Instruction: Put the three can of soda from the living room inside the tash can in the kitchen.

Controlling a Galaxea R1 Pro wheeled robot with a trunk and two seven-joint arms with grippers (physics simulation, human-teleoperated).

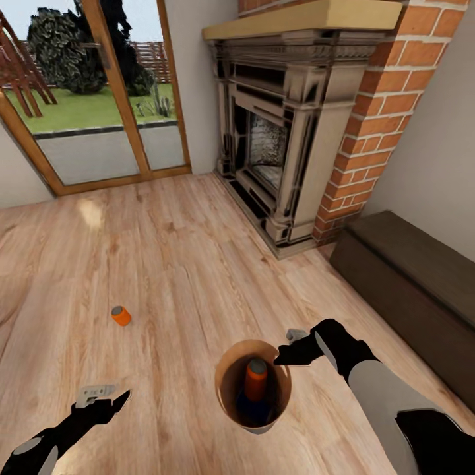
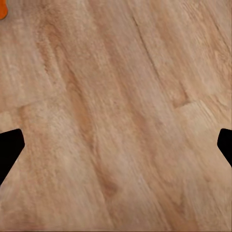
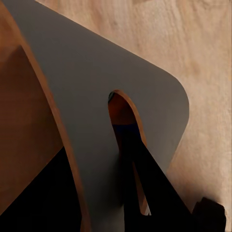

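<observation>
Cans: two in bin [image 1: 227,386], one [image 1: 121,315] on floor.

The left arm [image 1: 46,439] is seen entering the head view from 7 o'clock, its black forearm extended toward 1 o'clock. The left gripper [image 1: 99,394] is held low; in the left wrist view its two dark fingertips [image 2: 9,150] are set wide apart at opposite edges, nothing between them. The right arm [image 1: 389,402] is seen entering from 5 o'clock, grey forearm and black wrist angled toward 10 o'clock. The right gripper [image 1: 293,346] is positioned at the end; the spacing of its jaws cannot be determined.
</observation>
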